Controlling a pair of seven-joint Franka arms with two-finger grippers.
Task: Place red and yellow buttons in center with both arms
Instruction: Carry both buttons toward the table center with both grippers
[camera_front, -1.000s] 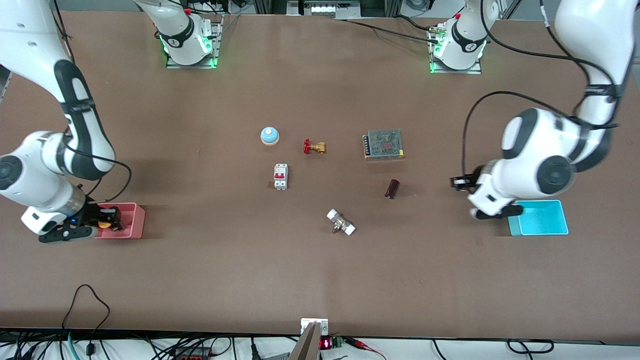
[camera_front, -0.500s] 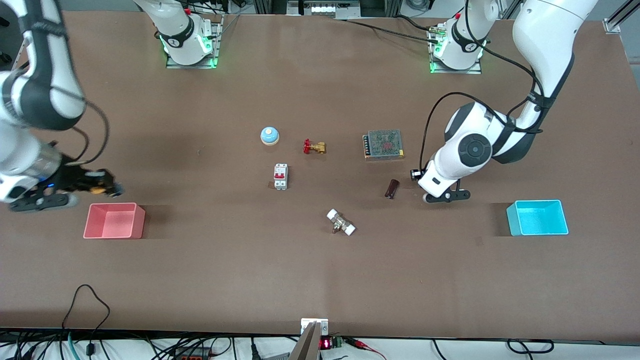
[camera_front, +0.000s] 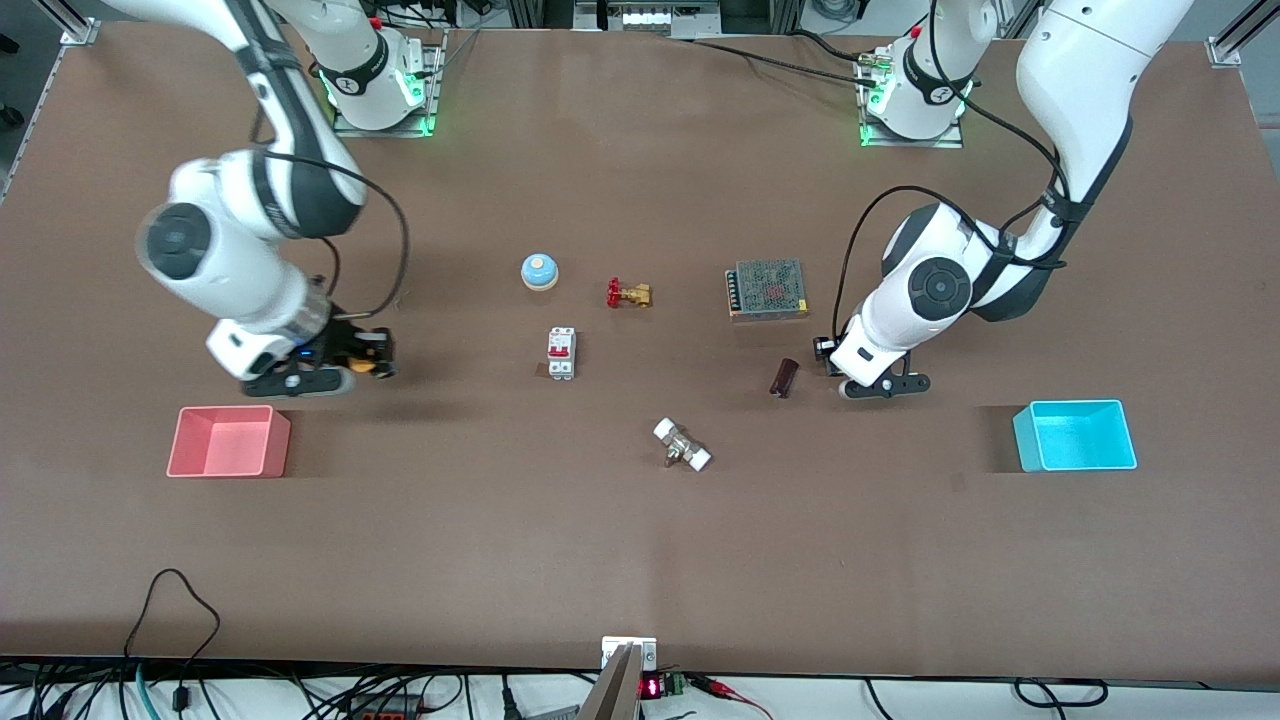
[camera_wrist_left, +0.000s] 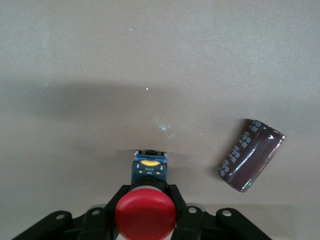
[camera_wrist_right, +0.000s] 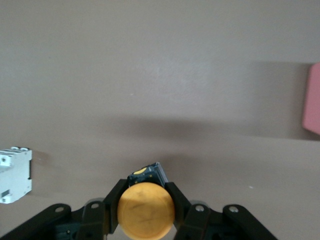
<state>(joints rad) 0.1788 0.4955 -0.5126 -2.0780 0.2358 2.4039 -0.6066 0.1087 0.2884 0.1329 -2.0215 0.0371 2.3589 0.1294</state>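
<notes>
Grippers both hold loads above bare tabletop: left gripper (camera_wrist_left: 146, 220) clamps the red button (camera_wrist_left: 145, 214) beside a brown capacitor (camera_wrist_left: 251, 155), right gripper (camera_wrist_right: 145, 215) clamps the yellow button (camera_wrist_right: 145, 210).

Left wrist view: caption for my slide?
Left gripper holds the round red-capped push button over brown tabletop, beside a brown cylindrical capacitor.
</notes>
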